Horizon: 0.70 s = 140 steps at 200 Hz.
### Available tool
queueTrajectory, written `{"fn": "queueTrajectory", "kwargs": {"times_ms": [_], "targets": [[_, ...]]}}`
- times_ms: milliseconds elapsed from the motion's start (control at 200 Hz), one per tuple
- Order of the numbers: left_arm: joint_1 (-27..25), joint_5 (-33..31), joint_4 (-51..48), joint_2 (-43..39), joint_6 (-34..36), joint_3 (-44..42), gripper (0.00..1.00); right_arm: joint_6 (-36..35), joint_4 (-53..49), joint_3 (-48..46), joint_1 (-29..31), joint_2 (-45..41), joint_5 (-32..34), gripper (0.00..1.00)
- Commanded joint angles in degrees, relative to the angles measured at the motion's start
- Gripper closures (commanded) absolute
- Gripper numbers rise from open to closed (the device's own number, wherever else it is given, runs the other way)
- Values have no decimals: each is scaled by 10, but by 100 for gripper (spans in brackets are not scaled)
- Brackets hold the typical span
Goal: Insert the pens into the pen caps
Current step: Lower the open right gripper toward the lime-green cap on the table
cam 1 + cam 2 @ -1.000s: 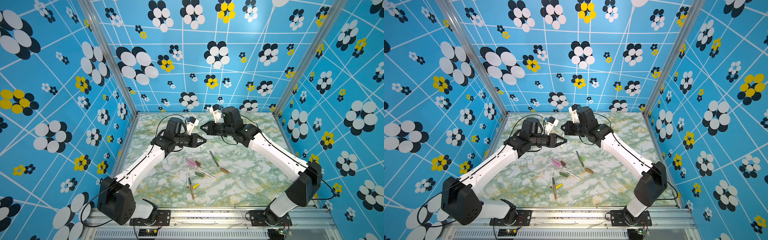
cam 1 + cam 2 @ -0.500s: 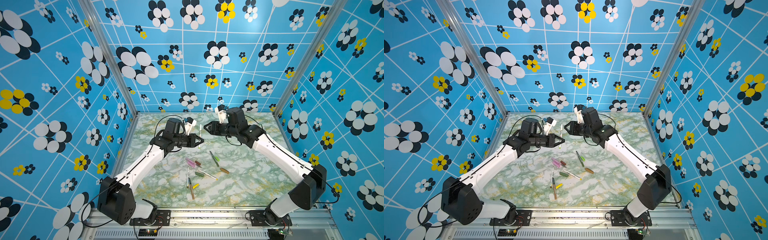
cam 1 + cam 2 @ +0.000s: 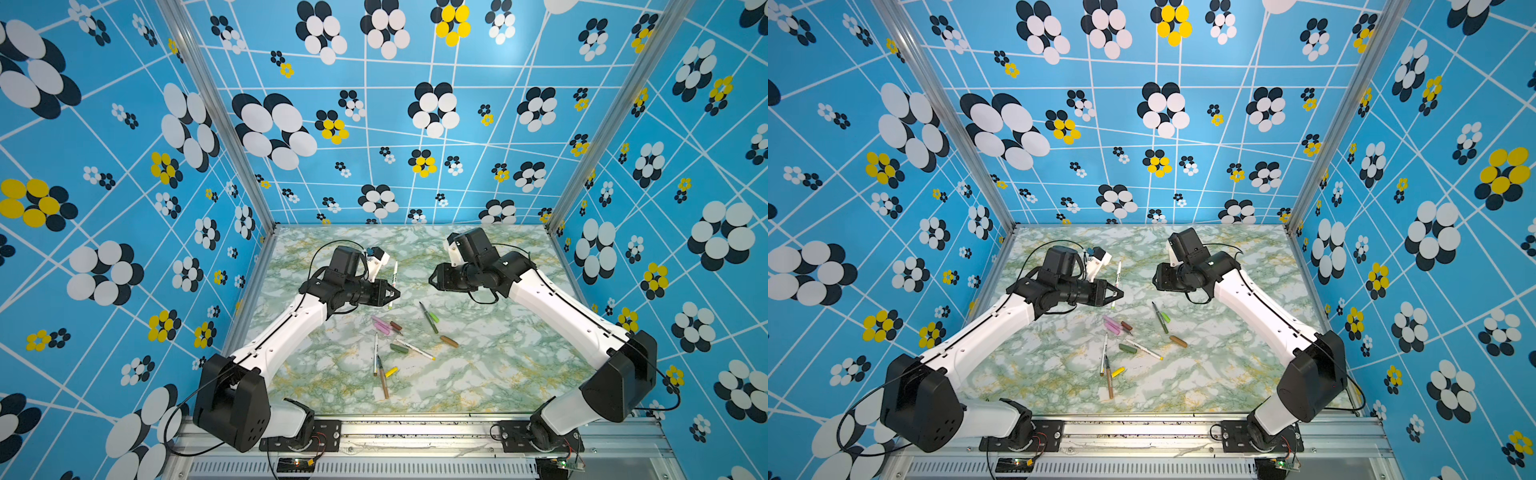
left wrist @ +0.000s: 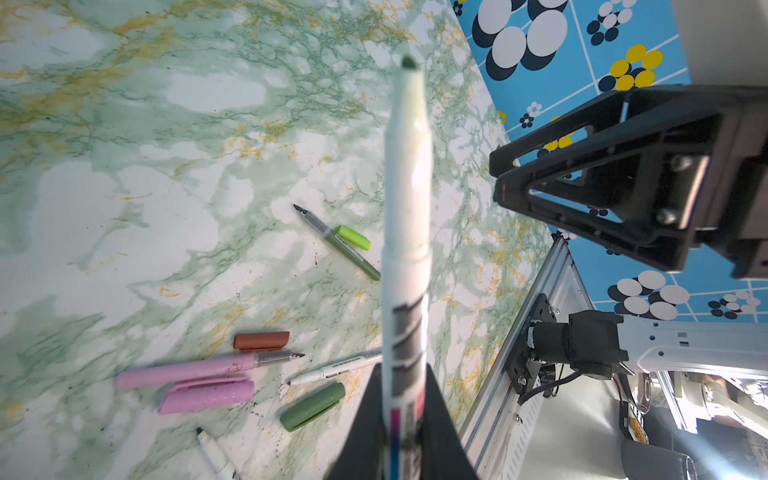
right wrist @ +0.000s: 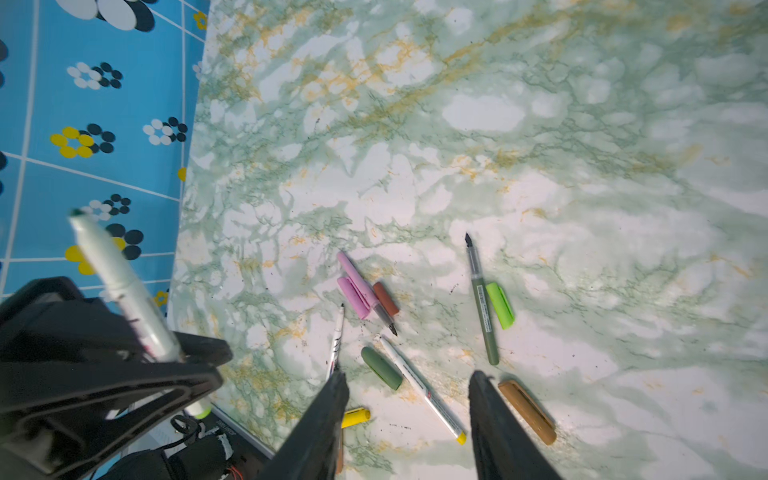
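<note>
The left gripper (image 3: 394,293) is clamped on a white pen (image 3: 393,277), low on its barrel. This pen stands almost upright. Its dark tip points up, well past the fingers (image 4: 440,399), and a short light-green end sticks out below them. The right gripper (image 3: 432,283) faces it with fingers (image 5: 332,399) apart and nothing between them. It is near the white pen but does not touch it. Under the gap between both grippers there is a dark green pen with a light-green cap beside it.

The other pens (image 3: 428,319) and the caps (image 3: 399,348) lie loose on the table (image 3: 498,374). They make one cluster near the middle, closer to the front rail (image 3: 415,428) than the grippers are, and neither gripper touches them. Around the cluster the marble is bare up to the back wall, both side walls and the front rail.
</note>
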Motion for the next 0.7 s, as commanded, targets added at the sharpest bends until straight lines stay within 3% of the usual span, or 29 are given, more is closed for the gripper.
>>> {"fn": "queueTrajectory", "kwargs": {"times_ms": [0, 115, 360, 695], "targets": [[5, -4, 28, -30, 12, -29, 100, 40, 17, -49, 0, 9, -21, 44], [4, -9, 52, -44, 19, -64, 100, 89, 82, -100, 0, 9, -39, 38], [-18, -21, 28, -62, 41, -56, 100, 233, 226, -204, 1, 0, -57, 36], [-40, -36, 21, -63, 43, -55, 100, 316, 333, -271, -1, 21, -22, 37]]}}
